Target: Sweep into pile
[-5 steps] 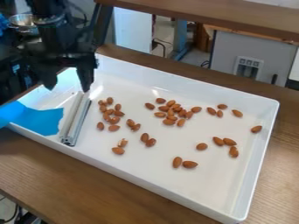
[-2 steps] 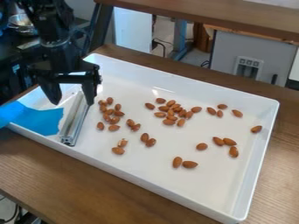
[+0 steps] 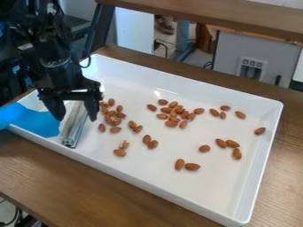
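Bar (image 3: 73, 127) and gripper (image 3: 76, 119) nearly line up from where we look: the gripper is over the bar's far half, its two fingers spread wide, one seen to each side of the metal, with nothing pinched between them. The bar lies in the white tray (image 3: 234, 208), near its left end in our view. Its long axis runs from the far side towards us, slanting a little left as it comes nearer, and the near end sticks out past the fingertips.

We judge that the next step is to pick the bar up as a sweeper. The spread already runs across its narrow width, so we would want the gripper kept at that turn, lowered if there is a gap beneath it, and then closed. How high the fingertips hang above the tray, we cannot tell.

The closest almonds (image 3: 111, 116) lie just beside the right-hand finger, so a drift that way could nudge them. On the other side, the blue sheet (image 3: 36, 121) reaches close to the bar and might get caught. The other almonds are scattered farther right, which would make a rightward sweep with the bar's long side sensible. Piling looks barely begun to us.
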Tool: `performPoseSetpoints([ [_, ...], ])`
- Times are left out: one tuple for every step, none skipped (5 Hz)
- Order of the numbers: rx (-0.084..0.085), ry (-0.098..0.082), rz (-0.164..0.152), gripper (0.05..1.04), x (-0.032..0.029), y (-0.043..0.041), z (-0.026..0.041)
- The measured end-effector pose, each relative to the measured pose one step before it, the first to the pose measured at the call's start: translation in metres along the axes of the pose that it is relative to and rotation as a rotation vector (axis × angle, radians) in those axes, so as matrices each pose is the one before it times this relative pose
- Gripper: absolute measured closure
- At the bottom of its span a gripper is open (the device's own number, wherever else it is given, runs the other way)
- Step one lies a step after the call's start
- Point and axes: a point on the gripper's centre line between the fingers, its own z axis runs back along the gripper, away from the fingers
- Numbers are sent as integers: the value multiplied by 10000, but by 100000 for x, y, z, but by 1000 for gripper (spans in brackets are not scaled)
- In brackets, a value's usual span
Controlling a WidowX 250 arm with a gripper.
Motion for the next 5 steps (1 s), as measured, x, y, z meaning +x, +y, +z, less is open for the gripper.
performPoseSetpoints([
  [-199, -91, -211, 82, -12, -74, -183],
  [34, 157, 195, 130, -160, 108, -895],
  [222, -55, 249, 422, 109, 250, -292],
  [85, -10, 58, 683, -159, -386, -124],
  [-69, 260, 175, 703, -291, -1077, 120],
])
